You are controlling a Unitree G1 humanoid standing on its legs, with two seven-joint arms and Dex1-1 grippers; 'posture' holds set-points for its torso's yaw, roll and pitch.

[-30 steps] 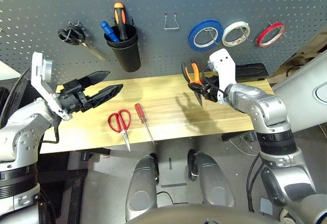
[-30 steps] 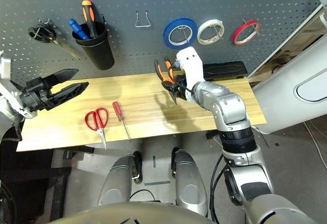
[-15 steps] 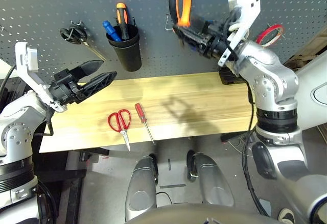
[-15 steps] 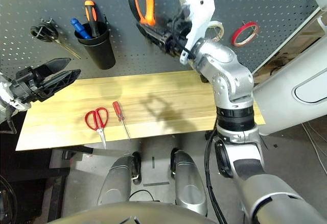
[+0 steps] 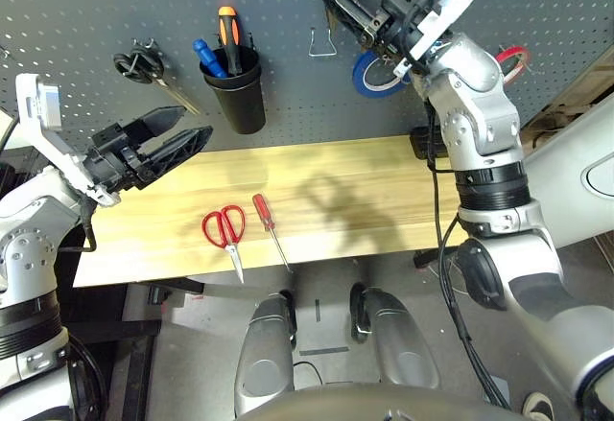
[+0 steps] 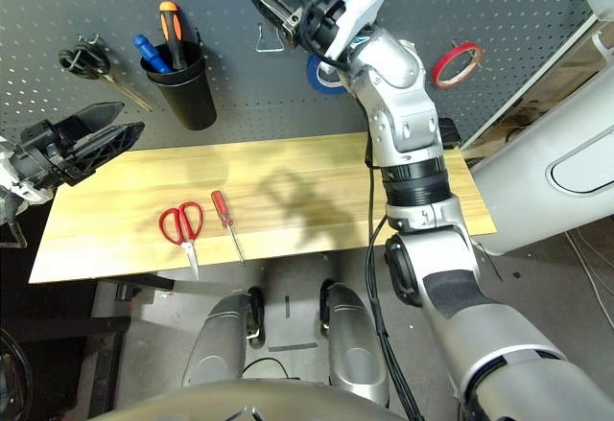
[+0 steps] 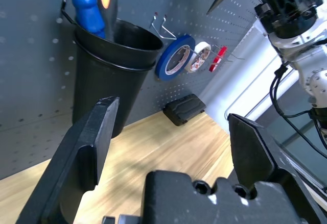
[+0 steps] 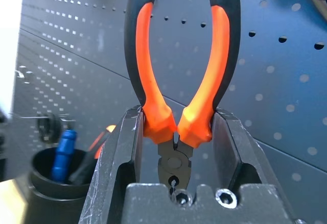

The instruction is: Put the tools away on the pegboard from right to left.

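Right pincer [image 8: 176, 124] pinches the orange-and-black pliers [image 8: 174, 101] near the pivot, handles pointing away from it, up at the pegboard [image 8: 286, 81]; left pincer [image 7: 173, 147] is spread, idle. Below it: bare wire hook [image 5: 322, 47], blue tape just beside that, red scissors [image 5: 225, 230] and screwdriver [image 5: 265, 215] on the bench. Step looks like hanging the pliers; next move likely needs handles lined up over the hook, then lowering.

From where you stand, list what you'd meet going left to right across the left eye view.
Left gripper, black-handled scissors, black cup, wire hook, blue tape, red tape.
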